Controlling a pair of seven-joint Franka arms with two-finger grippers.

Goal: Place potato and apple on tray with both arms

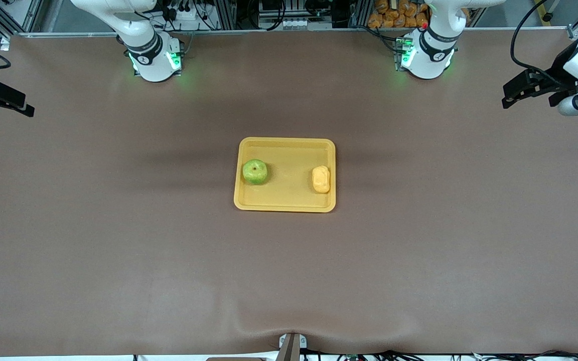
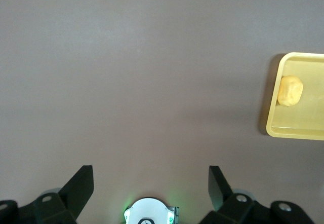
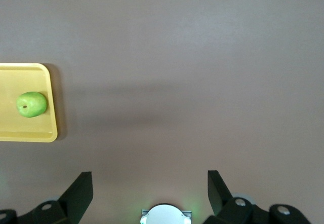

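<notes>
The yellow tray (image 1: 285, 142) lies in the middle of the brown table. The green apple (image 1: 255, 171) sits on it at the right arm's end, and the yellow-orange potato (image 1: 321, 179) at the left arm's end. My left gripper (image 1: 509, 98) is open and empty, up over the table's edge at the left arm's end. Its wrist view (image 2: 151, 176) shows the potato (image 2: 290, 90) on the tray (image 2: 304, 127). My right gripper (image 1: 25, 106) is open and empty over the table's edge at the right arm's end. Its wrist view (image 3: 150, 179) shows the apple (image 3: 31, 104) on the tray (image 3: 20, 130).
The two green-lit arm bases (image 1: 156, 57) (image 1: 427, 55) stand along the table's edge farthest from the front camera. A small metal clamp (image 1: 291, 346) sits at the edge nearest it. The brown table cover (image 1: 118, 225) bulges slightly by the clamp.
</notes>
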